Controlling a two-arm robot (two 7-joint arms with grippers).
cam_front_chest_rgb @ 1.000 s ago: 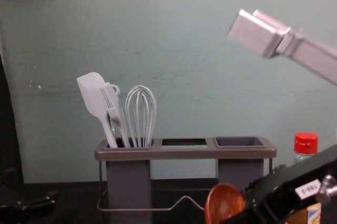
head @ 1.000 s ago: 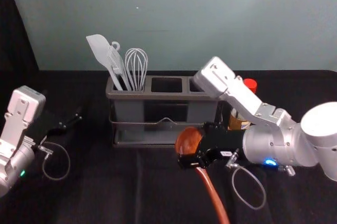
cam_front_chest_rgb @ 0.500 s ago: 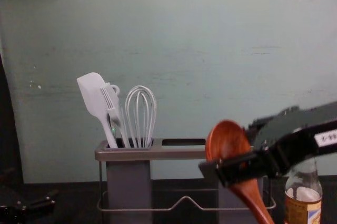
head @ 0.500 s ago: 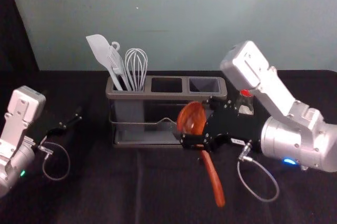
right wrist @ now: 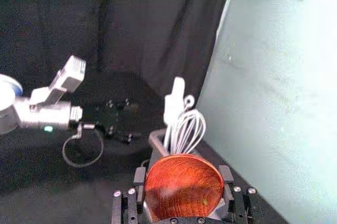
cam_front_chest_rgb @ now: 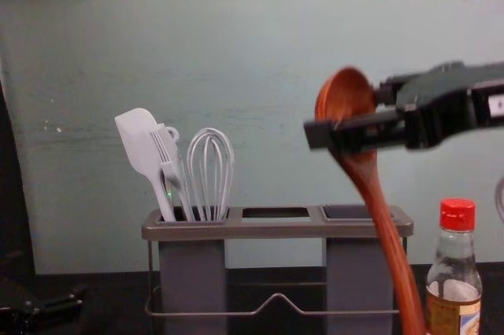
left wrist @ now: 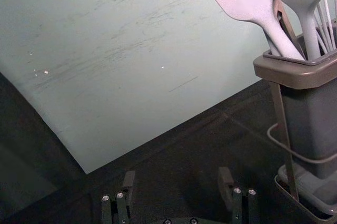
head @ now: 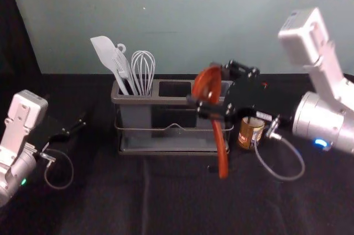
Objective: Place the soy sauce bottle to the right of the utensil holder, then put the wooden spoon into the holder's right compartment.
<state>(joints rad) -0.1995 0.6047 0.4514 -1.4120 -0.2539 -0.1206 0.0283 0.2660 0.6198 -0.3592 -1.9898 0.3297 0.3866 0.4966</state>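
My right gripper point(head: 208, 88) is shut on the wooden spoon point(head: 220, 147) at its bowl, above the holder's right part in the head view. In the right wrist view, my right gripper point(right wrist: 183, 175) has a finger on each side of the spoon's bowl point(right wrist: 183, 187). The handle hangs down, slightly tilted, across the right end of the utensil holder point(cam_front_chest_rgb: 276, 229) in the chest view. The soy sauce bottle point(cam_front_chest_rgb: 454, 303) stands upright right of the holder, its red cap on. My left gripper point(head: 74, 126) is parked at the left; in the left wrist view the left gripper point(left wrist: 177, 178) stands open.
A white spatula point(cam_front_chest_rgb: 140, 142), a fork-like utensil point(cam_front_chest_rgb: 167, 158) and a whisk point(cam_front_chest_rgb: 210, 169) stand in the holder's left compartment. A wire rail point(cam_front_chest_rgb: 276, 298) runs along its front. The wall point(head: 221, 19) rises behind the table.
My right gripper has risen, carrying the spoon upward. The spoon's handle hangs more nearly upright, and the bottle's cap has come back into sight in the chest view. The left arm has stayed still.
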